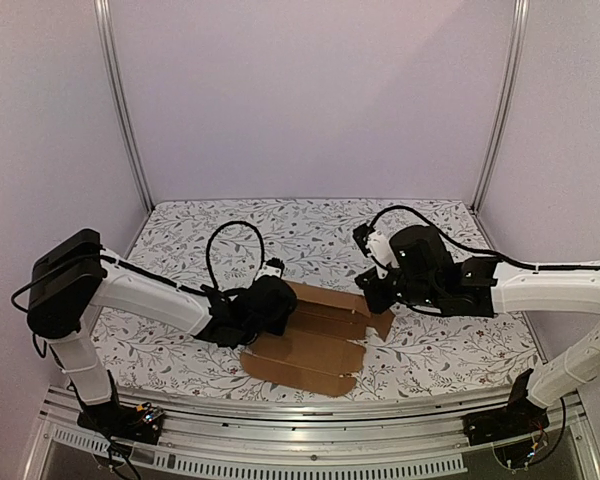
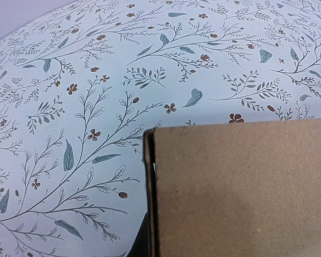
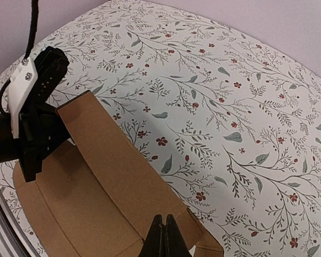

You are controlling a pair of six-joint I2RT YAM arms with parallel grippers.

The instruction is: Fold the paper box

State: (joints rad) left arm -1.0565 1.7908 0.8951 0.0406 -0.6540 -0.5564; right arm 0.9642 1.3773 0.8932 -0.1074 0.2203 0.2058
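the paper box (image 1: 315,350) lies mid-table, mostly flat. we see one long panel raised, the left gripper (image 3: 45,136) seemingly pinching its end and the closed right gripper (image 3: 163,231) in the air above the other. remaining walls unfolded.

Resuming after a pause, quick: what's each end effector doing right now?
Left end effector: closed, pinching the raised flap of the paper box.
Right end effector: closed and empty, moving above the flap's right end.
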